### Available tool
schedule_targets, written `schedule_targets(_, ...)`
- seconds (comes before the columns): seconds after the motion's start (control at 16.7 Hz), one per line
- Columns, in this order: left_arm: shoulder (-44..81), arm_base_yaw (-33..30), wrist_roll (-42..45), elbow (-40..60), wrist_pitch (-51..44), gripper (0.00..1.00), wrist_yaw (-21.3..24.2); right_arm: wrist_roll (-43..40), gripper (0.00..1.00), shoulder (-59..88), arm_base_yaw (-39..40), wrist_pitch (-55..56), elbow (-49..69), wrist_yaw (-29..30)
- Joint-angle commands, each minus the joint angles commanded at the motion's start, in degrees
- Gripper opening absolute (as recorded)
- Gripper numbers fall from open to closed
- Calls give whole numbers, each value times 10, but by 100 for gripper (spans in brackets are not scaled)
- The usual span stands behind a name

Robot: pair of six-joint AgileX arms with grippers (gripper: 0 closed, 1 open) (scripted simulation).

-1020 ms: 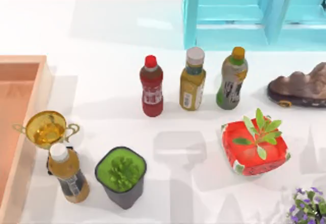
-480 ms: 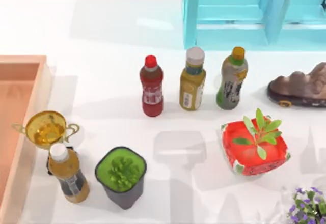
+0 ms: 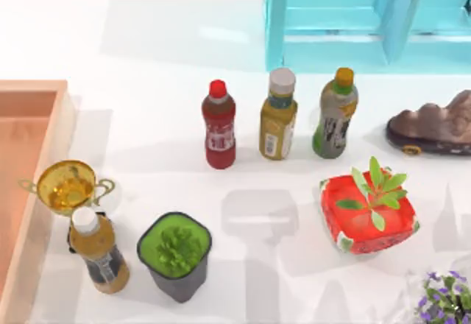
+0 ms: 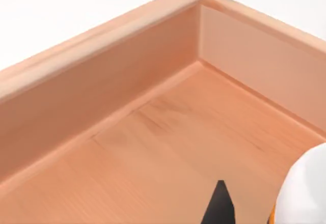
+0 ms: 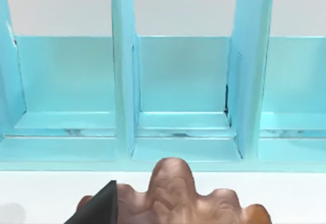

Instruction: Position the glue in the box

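Left wrist view: inside corner of the box (image 4: 153, 132), two walls meeting, bare wood floor. A white rounded body with a sliver of orange, likely the glue (image 4: 305, 193), sits over the box floor beside one dark fingertip (image 4: 219, 206) of the left gripper. Jaw state cannot be told.

Top view: box (image 3: 55, 129) lies along the table's left edge. Gold trophy cup (image 3: 66, 185) and amber drink bottle (image 3: 97, 252) stand just outside its wall; dark pot of green plant (image 3: 175, 254) nearby. Red drink bottle (image 3: 219, 124) stands mid-table.

Right wrist view: teal shelf (image 5: 178, 91) behind a brown rock ornament (image 5: 178, 198); one dark fingertip (image 5: 99, 206) of the right gripper near the rock. Jaws cannot be told.
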Motion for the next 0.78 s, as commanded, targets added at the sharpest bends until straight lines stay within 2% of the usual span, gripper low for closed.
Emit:
schedule_targets(0.18, -4, -31, -40, -25, 44, 0, 3, 0, 100, 0, 0, 0, 0, 0)
schedule_targets(0.42, -4, -35, -43, -28, 48, 0, 4, 0, 100, 0, 0, 0, 0, 0)
schedule_targets(0.78, -4, -35, -43, -28, 48, 45, 4, 0, 100, 0, 0, 0, 0, 0)
